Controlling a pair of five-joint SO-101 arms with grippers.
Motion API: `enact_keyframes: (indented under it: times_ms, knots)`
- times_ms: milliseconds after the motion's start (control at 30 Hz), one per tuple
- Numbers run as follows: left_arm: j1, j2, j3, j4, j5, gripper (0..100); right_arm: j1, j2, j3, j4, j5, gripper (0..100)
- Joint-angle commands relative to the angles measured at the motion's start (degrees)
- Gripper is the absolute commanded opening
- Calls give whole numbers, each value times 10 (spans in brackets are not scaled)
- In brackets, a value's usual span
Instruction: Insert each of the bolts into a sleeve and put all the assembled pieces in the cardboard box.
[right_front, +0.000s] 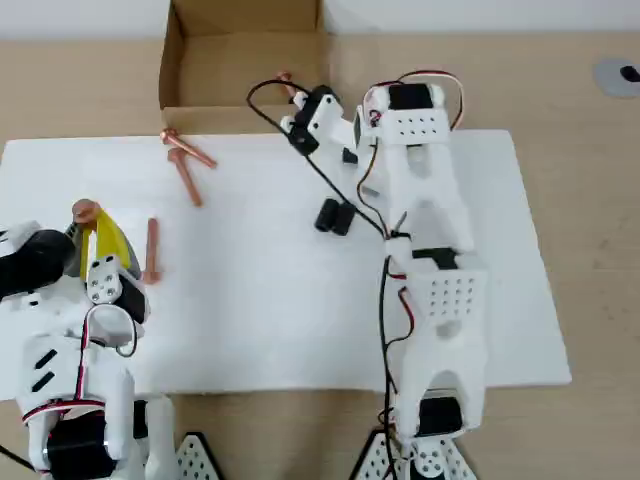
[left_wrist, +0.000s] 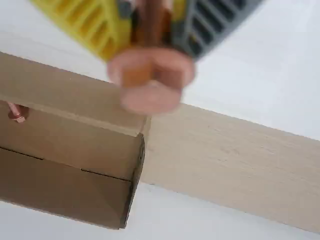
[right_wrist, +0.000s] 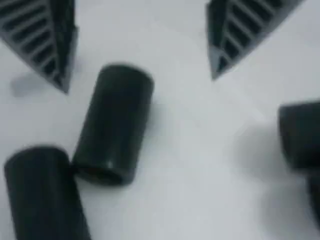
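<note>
**Left claw (right_front: 93, 228) clamped on a bolt (right_front: 86, 211); right claw (right_wrist: 139, 80) gaped over sleeves (right_front: 335, 216)**

The left claw's yellow and grey fingers (left_wrist: 95, 25) were closed on the bolt's shank, with its head sticking out past the tips. Another bolt (right_front: 152, 250) lay on the white surface (right_front: 250, 300) just beside this claw. Two more (right_front: 188, 182) lay farther off, toward the box (right_front: 178, 70). The right claw was spread wide and held nothing. One sleeve (right_wrist: 115, 130) lay on the surface beyond the gap between its tips, touching a second (right_wrist: 42, 195). A third (right_wrist: 300, 135) lay apart from them.
</note>
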Motion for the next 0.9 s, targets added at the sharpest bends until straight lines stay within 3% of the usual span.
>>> enact_keyframes:
  times_ms: [0, 233, 533, 867]
  knots:
    - [9, -5, -3, -10, -2, 5, 15, 8, -32, -28, 5, 222]
    - [10, -5, -4, 4, -1, 5, 23, 49, -40, -55, 5, 223]
    - [10, -5, -4, 11, -1, 5, 22, 123, -153, -55, 6, 221]
    - [8, -5, -4, 11, -2, 5, 19, 197, -227, 4, 5, 220]
